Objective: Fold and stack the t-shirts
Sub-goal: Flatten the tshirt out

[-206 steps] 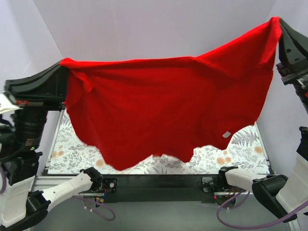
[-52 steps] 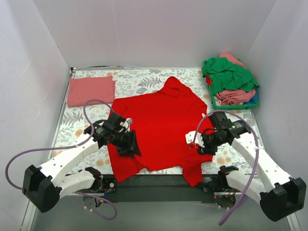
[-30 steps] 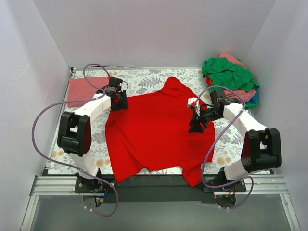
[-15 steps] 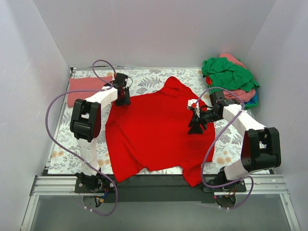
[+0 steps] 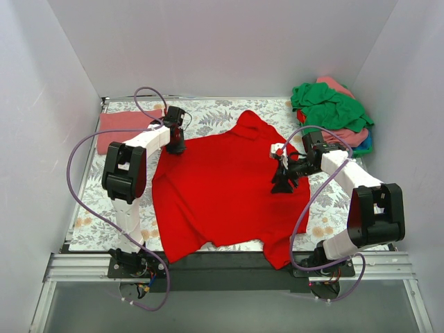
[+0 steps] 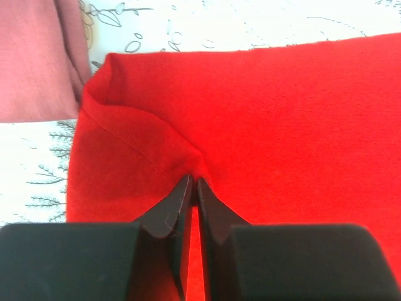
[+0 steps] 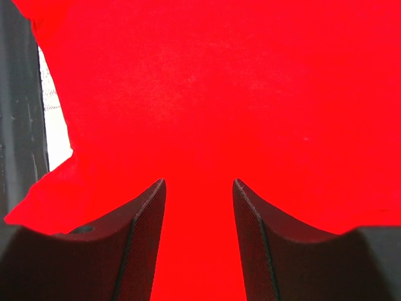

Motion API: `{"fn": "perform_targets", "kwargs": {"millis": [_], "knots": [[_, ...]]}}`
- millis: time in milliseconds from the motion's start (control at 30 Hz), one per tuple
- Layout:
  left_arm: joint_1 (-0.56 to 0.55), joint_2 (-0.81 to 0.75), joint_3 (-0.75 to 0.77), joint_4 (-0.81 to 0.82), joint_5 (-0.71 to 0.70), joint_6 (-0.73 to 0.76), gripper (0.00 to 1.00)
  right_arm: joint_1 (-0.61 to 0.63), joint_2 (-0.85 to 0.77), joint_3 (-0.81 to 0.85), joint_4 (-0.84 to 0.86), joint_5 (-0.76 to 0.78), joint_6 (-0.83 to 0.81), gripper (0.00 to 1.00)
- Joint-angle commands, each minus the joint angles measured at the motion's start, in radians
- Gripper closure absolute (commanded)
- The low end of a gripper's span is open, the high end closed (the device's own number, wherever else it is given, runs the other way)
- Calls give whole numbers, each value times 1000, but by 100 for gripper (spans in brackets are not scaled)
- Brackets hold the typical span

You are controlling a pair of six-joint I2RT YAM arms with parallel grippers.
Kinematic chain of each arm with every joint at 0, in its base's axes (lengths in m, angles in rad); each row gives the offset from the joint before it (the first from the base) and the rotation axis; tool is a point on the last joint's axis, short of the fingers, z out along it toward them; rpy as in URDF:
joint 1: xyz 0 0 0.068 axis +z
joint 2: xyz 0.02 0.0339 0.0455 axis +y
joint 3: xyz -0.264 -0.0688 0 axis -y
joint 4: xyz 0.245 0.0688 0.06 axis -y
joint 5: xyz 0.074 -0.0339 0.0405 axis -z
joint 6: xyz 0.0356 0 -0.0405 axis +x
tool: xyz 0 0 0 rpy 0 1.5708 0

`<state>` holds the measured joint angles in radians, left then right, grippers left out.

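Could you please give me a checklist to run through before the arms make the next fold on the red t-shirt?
1. Bright red cloth t-shirt spread flat: not ok. Its hem lies over the black front rail, and there is a wrinkle at the hem's far left corner.
2. Left gripper shut on the hem corner: ok.
3. Right gripper holding cloth: not ok, it is open above the shirt.
4. Folded salmon-pink t-shirt clear of the red hem corner: cannot tell, they lie edge to edge.
5. Heap of green and pink t-shirts out of the way: ok, it sits apart at the far right.
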<state>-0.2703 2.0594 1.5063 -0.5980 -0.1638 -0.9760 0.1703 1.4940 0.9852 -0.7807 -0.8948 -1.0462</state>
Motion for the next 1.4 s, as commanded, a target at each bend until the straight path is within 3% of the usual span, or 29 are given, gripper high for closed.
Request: {"fn": "perform_targets", "kwargs": {"millis": [0,167,533,567,700,767,867,1000,1200,1300,1367], "knots": [[6,-45,29,-2,-57,11,96,-5,5,-2,9,-39,-6,47],[17,-108,3,24,-143,37,100,-5,2,-2,9,-38,-8,47],[207,-127,43,24,-166,4,100,-3,-14,-3,8,-39,-8,47],[229,-117,61,20,-163,0,98,-5,-15,-5,8,-39,-9,47],[258,-82,106,-16,-170,-13,68,-5,-20,-6,8,-36,-9,47],[269,-97,109,-16,-192,-23,59,-5,-23,-8,8,-35,-11,47],[269,-137,100,4,-184,-21,57,-3,-20,-8,8,-35,-11,47],[269,-276,34,43,-47,-9,57,-5,-15,-8,9,-29,-11,47],[269,-494,-240,136,157,-18,57,-18,-20,-5,11,-9,-9,47],[269,-620,-378,165,211,-44,40,-43,-26,4,18,2,5,48],[269,-698,-422,167,249,-58,36,-52,-28,21,27,23,28,47]]}}
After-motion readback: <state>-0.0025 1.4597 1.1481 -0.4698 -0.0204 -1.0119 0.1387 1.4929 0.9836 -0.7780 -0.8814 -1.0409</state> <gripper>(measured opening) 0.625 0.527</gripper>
